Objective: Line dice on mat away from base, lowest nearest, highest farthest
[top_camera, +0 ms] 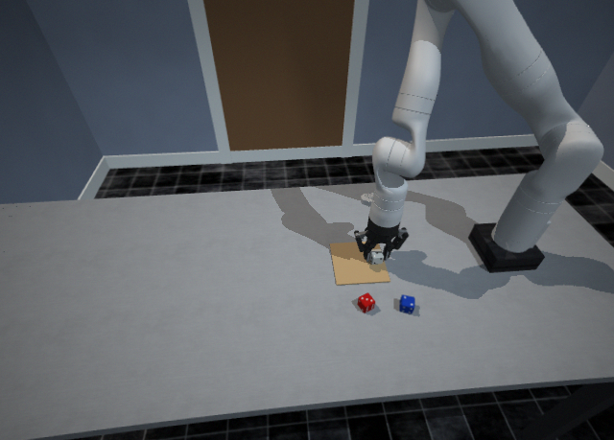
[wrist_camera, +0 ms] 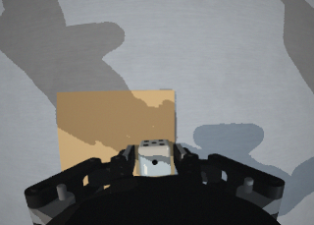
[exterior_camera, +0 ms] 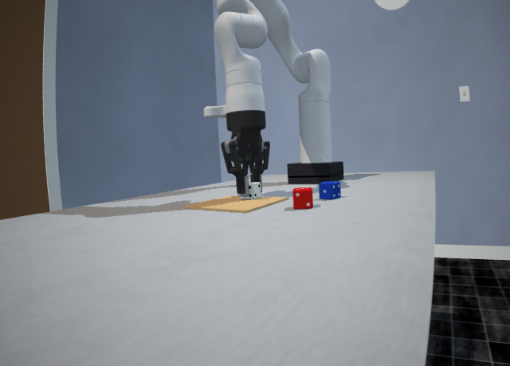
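A white die [top_camera: 376, 257] rests on the tan mat [top_camera: 359, 264], at the mat's corner nearest the robot's base. My gripper [top_camera: 378, 251] stands upright over it, fingers open on either side of the die with small gaps. The die also shows in the side view [exterior_camera: 253, 190] and in the wrist view [wrist_camera: 155, 160], low between the fingers on the mat [wrist_camera: 112, 127]. A red die [top_camera: 366, 302] and a blue die [top_camera: 407, 304] lie on the table in front of the mat, off it; both show in the side view, red [exterior_camera: 302, 198] and blue [exterior_camera: 330, 190].
The robot's black base [top_camera: 506, 254] stands to the right of the mat. The arm arches above the mat's right side. The table's edges are far from the dice.
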Controlling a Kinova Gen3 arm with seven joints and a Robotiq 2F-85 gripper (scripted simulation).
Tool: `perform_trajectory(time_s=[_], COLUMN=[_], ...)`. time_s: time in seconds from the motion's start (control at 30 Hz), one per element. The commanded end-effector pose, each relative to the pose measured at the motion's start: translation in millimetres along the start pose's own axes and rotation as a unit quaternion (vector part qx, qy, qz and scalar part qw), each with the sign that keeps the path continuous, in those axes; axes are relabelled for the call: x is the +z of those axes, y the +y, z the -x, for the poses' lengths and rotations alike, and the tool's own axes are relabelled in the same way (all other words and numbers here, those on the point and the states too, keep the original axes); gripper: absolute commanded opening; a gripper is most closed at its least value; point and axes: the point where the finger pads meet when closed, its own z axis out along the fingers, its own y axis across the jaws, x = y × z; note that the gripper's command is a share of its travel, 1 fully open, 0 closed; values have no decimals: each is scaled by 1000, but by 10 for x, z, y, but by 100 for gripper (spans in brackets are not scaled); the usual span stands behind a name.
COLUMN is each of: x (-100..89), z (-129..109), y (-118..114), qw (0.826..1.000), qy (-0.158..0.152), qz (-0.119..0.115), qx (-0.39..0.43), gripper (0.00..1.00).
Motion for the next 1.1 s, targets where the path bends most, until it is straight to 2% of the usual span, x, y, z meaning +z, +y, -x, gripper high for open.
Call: perform_trajectory(time_s=[0.0,0.33,0.43,0.57,0.83,0.9,1.07], x=[13,-3,-60,-213,-647,-647,-838], z=[24,24,24,21,-15,-15,20], y=[10,9,5,-13,-1,-1,-23], qw=[1000,1000,1000,1000,1000,1000,1000], qy=[-3,-3,-3,-3,1,1,-2], qz=[0,0,-1,-2,1,1,-3], qx=[-1,-1,-1,-1,1,1,0], gripper=[46,46,46,46,46,46,46])
